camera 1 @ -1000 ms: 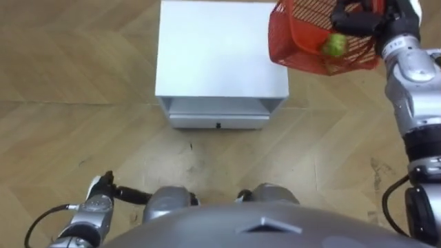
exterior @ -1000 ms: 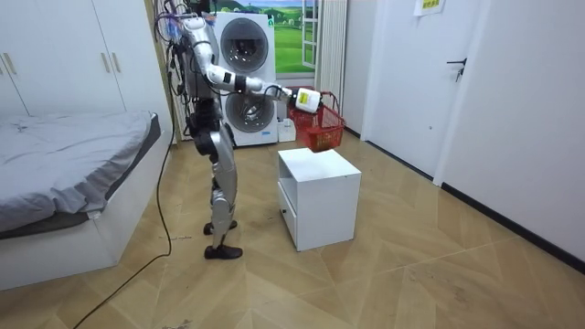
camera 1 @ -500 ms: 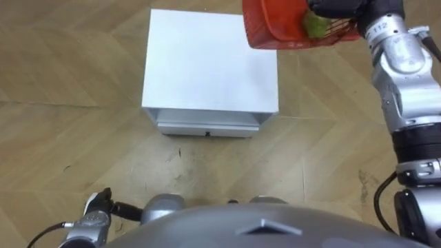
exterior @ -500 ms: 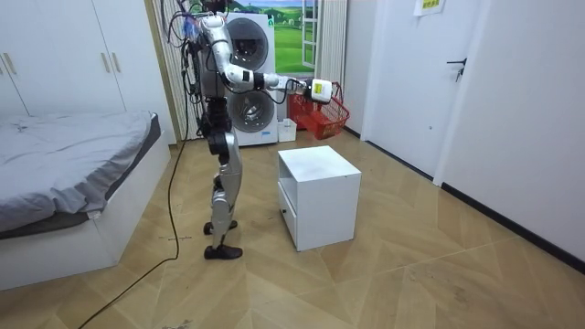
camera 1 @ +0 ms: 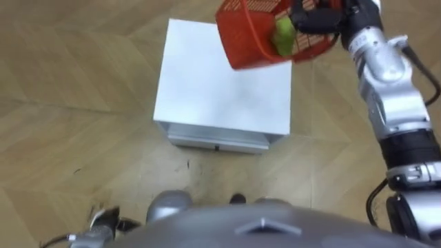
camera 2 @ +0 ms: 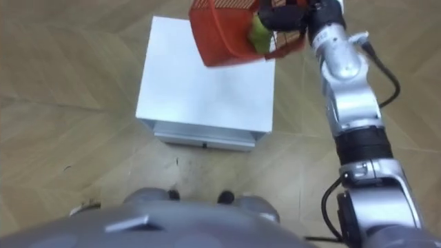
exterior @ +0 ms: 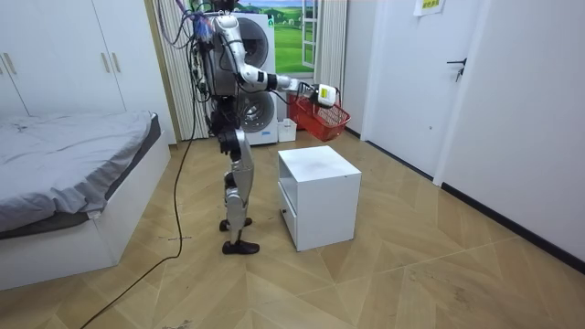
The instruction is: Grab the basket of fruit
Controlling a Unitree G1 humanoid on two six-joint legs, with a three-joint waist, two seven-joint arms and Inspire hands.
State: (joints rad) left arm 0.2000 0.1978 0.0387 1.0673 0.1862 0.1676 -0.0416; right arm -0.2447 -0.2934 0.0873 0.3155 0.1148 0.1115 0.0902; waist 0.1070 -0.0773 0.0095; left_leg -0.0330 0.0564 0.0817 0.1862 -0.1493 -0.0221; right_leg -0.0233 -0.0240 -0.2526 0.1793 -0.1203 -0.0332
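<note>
The red mesh fruit basket point(camera 1: 255, 38) hangs tilted in the air above the far right corner of the white cabinet point(camera 1: 220, 89). A green fruit point(camera 1: 284, 34) lies inside it. My right hand point(camera 1: 313, 15) is shut on the basket's rim at arm's length, seen again in the right eye view with the basket point(camera 2: 231, 31) and the hand point(camera 2: 286, 15). In the room view I stand upright just beside the cabinet point(exterior: 315, 196), holding the basket point(exterior: 326, 116) out at chest height. My left hand point(camera 1: 103, 226) shows low at the bottom left, near my body.
The cabinet has an open slot and a drawer on the side facing me point(camera 1: 217, 141). Wooden floor surrounds it. In the room view a washing machine point(exterior: 247, 55) stands behind me, a bed point(exterior: 73, 174) lies at the room view's left, and a door point(exterior: 457, 82) is at its right.
I have stepped nearer the cabinet. The basket has swung leftward over the cabinet's far corner and tilted more, the fruit sliding with it. My left hand has dropped lower in the view.
</note>
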